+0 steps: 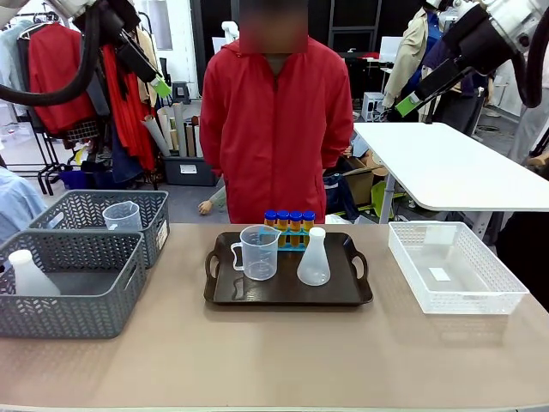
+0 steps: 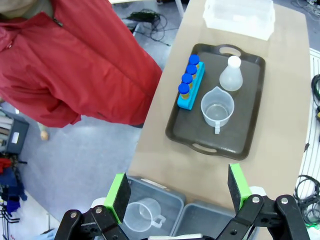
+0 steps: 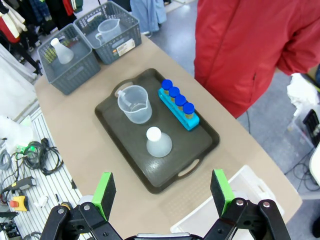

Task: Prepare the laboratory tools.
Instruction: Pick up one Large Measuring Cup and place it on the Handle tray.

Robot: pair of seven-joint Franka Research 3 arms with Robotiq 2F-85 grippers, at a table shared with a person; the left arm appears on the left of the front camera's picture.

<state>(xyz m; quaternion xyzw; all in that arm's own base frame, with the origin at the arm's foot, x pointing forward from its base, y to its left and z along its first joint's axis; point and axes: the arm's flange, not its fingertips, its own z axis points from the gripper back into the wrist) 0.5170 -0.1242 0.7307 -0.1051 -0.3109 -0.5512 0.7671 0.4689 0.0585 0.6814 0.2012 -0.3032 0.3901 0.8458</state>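
While both arms are raised well above the table, the left gripper (image 2: 177,192) and the right gripper (image 3: 162,187) are seen with jaws spread apart and nothing between them. On the dark tray (image 1: 225,294) at the table's middle, the blue tube rack (image 1: 287,238) with four blue-capped orange tubes (image 1: 289,219) is set along the far edge. The measuring beaker (image 1: 256,252) and conical flask (image 1: 314,258) are placed side by side nearer the front edge.

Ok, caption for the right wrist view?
Open right hand above tray holding beaker, flask and tube rack.
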